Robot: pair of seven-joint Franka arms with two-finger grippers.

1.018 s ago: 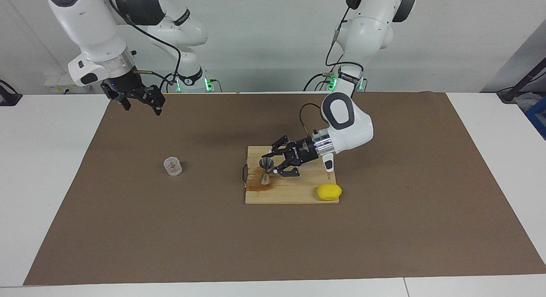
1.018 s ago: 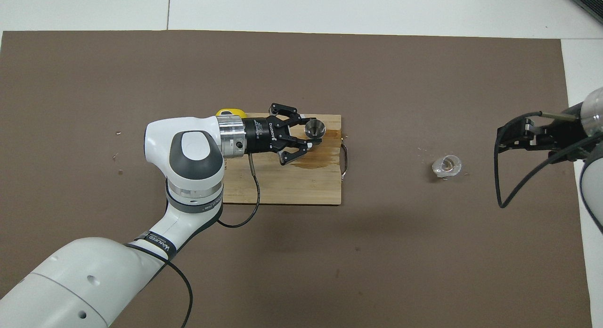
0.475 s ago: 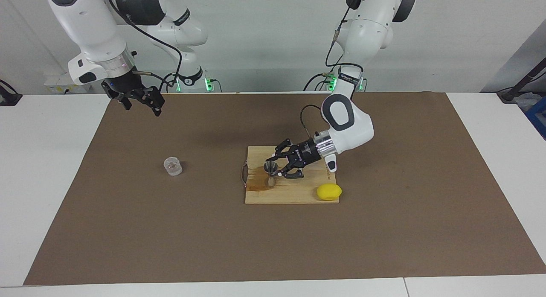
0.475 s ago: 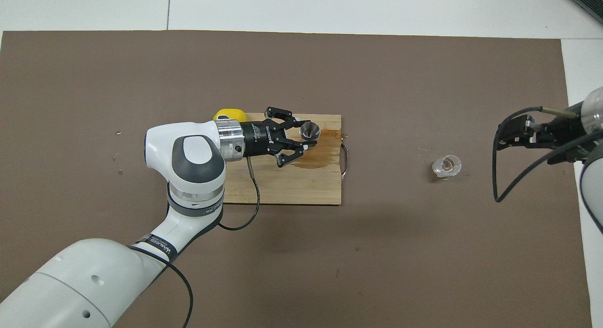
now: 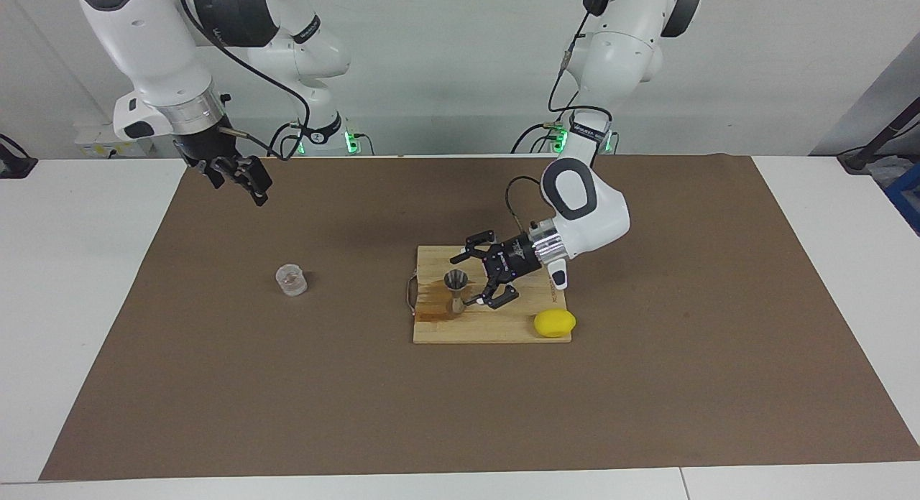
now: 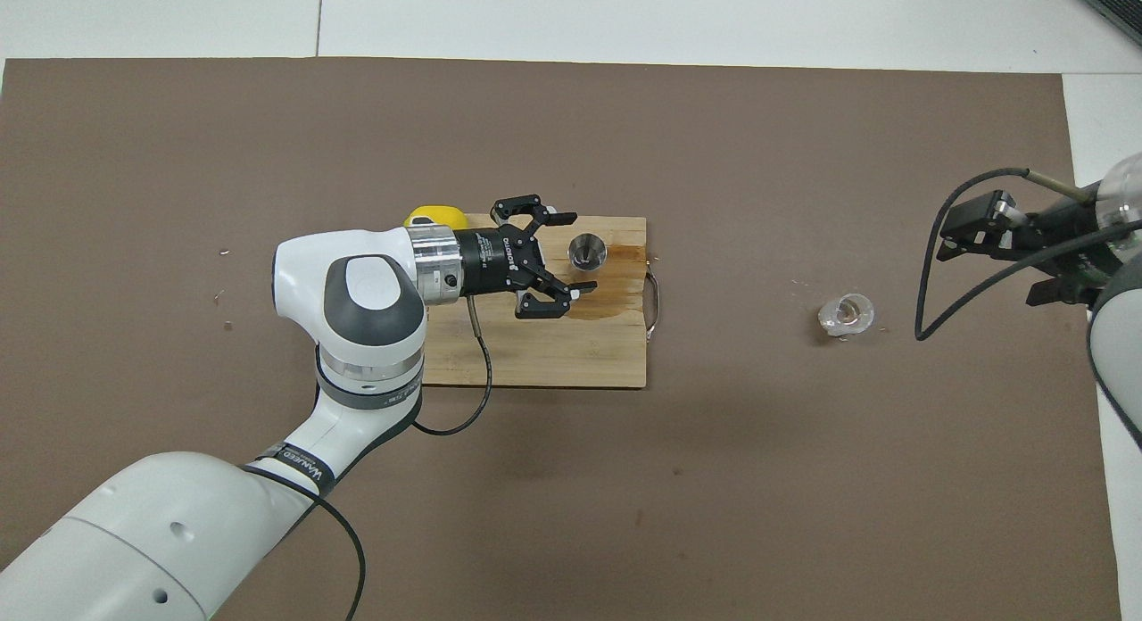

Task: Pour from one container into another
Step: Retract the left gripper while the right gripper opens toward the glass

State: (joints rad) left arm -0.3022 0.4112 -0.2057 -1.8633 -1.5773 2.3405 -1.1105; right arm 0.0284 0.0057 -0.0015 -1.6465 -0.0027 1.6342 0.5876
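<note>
The clear cup (image 5: 291, 279) (image 6: 846, 313) stands upright on the brown mat toward the right arm's end. The steel jigger (image 5: 455, 288) (image 6: 588, 251) stands upright on the wooden cutting board (image 5: 496, 329) (image 6: 535, 362), at its end toward the right arm. My left gripper (image 5: 466, 277) (image 6: 576, 252) lies low over the board, open, its fingertips on either side of the jigger and apart from it. My right gripper (image 5: 248, 180) (image 6: 972, 233) hangs high over the mat's edge near its own base, open and holding nothing, well away from the cup.
A yellow lemon (image 5: 553, 322) (image 6: 433, 216) sits at the board's corner toward the left arm's end. A brown wet stain (image 5: 431, 311) (image 6: 607, 304) spreads on the board by the jigger. A metal handle (image 6: 656, 307) sticks out of the board's end.
My left gripper lowered the jigger onto the board, opened and let it go. My right gripper turned and moved slightly away from its base.
</note>
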